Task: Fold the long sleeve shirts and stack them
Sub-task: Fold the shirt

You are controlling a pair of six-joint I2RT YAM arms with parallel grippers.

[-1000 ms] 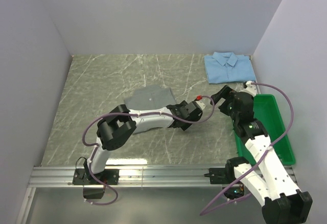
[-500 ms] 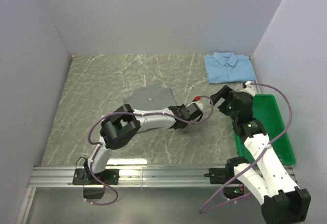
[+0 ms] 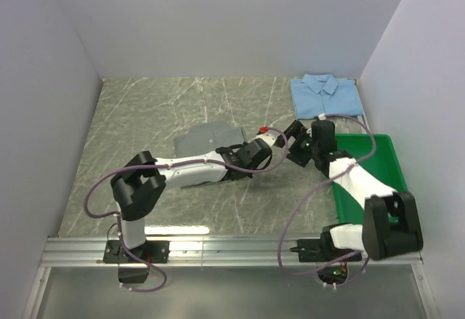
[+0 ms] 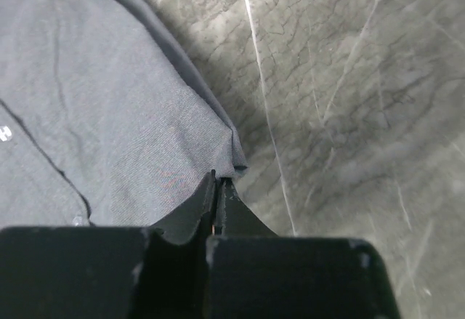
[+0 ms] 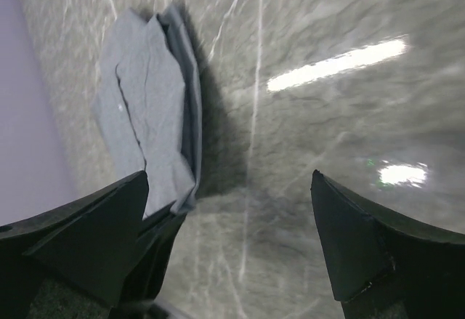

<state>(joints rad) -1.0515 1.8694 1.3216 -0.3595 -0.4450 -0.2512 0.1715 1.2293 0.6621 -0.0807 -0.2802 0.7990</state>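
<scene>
**Left fingers pinching the grey shirt's corner**

Both arms are sitting closer to the cloth than a second ago. The left gripper [image 4: 218, 182] is now clamping fully shut on the right-hand corner of the grey shirt [image 3: 207, 139], which is lying mid-bench [image 3: 145, 115]. The right gripper [image 5: 229, 177] is arriving from the green tray [image 3: 399, 166] side, hanging wide open and empty just beside that same edge. The light blue shirt [image 3: 325, 95] is lying folded at the far right corner. The bite is looking thin, right at the hem, so a quick pull is risking the cloth slipping free. Two wrists crowding one corner are also risking a bump.
</scene>
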